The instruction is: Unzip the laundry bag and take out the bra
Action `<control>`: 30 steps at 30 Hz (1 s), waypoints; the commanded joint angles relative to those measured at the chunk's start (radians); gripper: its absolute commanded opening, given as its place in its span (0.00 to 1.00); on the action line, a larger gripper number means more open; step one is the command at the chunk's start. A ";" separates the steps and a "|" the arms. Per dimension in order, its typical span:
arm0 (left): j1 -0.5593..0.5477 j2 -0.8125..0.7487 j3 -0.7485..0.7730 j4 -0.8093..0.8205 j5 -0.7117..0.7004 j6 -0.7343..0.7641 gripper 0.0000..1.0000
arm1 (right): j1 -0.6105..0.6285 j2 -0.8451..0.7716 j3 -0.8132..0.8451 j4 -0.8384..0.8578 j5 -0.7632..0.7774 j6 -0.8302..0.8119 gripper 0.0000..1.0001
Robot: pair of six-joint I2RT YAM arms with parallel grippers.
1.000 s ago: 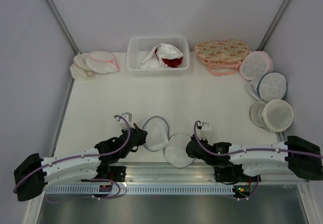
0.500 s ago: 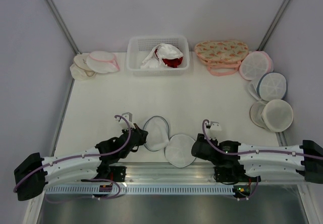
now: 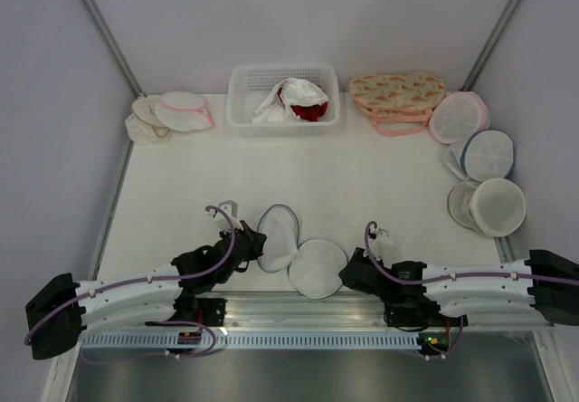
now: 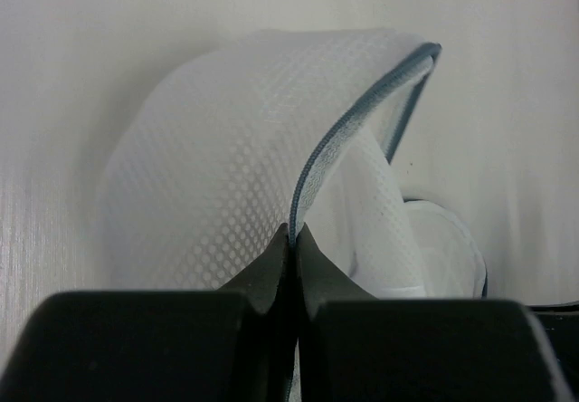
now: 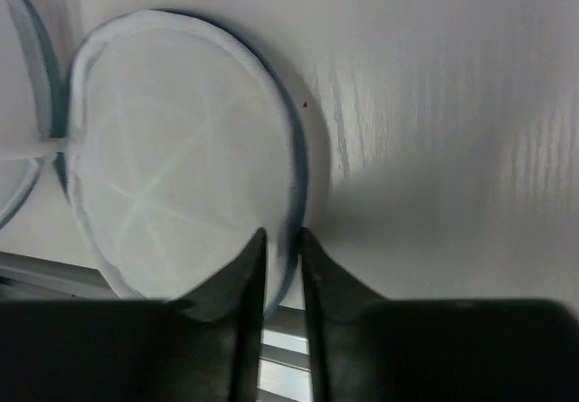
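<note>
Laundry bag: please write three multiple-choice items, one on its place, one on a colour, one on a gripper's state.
1. Where does the laundry bag lie? A far left; B near edge, between left gripper and right gripper; C far right.
2. Its zipper rim is: A pink; B red; C grey-blue.
3. The left gripper is: A shut on the rim; B open above it; C shut on nothing.
Key: 1 B, top view shows both halves there. 2 C, left wrist view shows the colour. 3 A, the same view shows it pinching.

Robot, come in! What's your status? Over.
Left fingers shut on laundry bag rim. Right fingers closing on its other half. Bag unzipped, bra not out. Nothing blocking.
</note>
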 commanded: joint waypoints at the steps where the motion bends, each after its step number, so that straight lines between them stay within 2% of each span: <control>1: -0.005 0.011 0.034 0.040 -0.001 -0.009 0.02 | 0.005 0.125 -0.023 0.034 -0.081 0.029 0.21; 3: -0.004 0.007 0.033 0.042 0.002 -0.006 0.02 | 0.005 0.151 -0.004 0.016 -0.061 0.026 0.00; 7: -0.004 -0.025 0.025 0.040 0.009 -0.001 0.02 | 0.004 0.121 0.077 -0.129 0.022 0.032 0.00; 12: -0.004 -0.067 0.029 0.035 0.022 0.031 0.03 | 0.005 -0.005 0.204 -0.453 0.197 0.044 0.00; 13: -0.004 -0.074 0.034 0.028 0.026 0.036 0.10 | 0.004 -0.029 0.261 -0.499 0.223 0.038 0.00; 14: -0.004 -0.093 0.039 0.022 0.028 0.045 0.33 | 0.005 -0.037 0.293 -0.595 0.287 0.038 0.00; 16: -0.004 -0.116 0.049 0.017 0.031 0.048 0.56 | 0.004 -0.033 0.385 -0.682 0.344 0.033 0.00; 17: -0.004 -0.139 0.054 -0.021 0.031 0.050 0.75 | 0.002 -0.025 0.415 -0.746 0.399 0.029 0.00; 19: -0.004 -0.165 0.069 -0.037 0.037 0.057 0.97 | 0.001 0.010 0.497 -0.779 0.453 -0.006 0.00; 22: -0.004 -0.215 0.104 -0.104 0.042 0.066 1.00 | -0.024 0.084 0.608 -0.762 0.525 -0.129 0.00; 24: -0.004 -0.274 0.124 -0.178 0.033 0.063 1.00 | -0.048 0.118 0.654 -0.687 0.550 -0.293 0.00; 26: -0.005 -0.324 0.140 -0.243 0.008 0.059 1.00 | -0.067 0.165 0.706 -0.526 0.542 -0.498 0.00; 30: -0.004 -0.452 0.146 -0.329 -0.027 0.057 1.00 | -0.084 0.291 0.781 -0.247 0.464 -0.799 0.00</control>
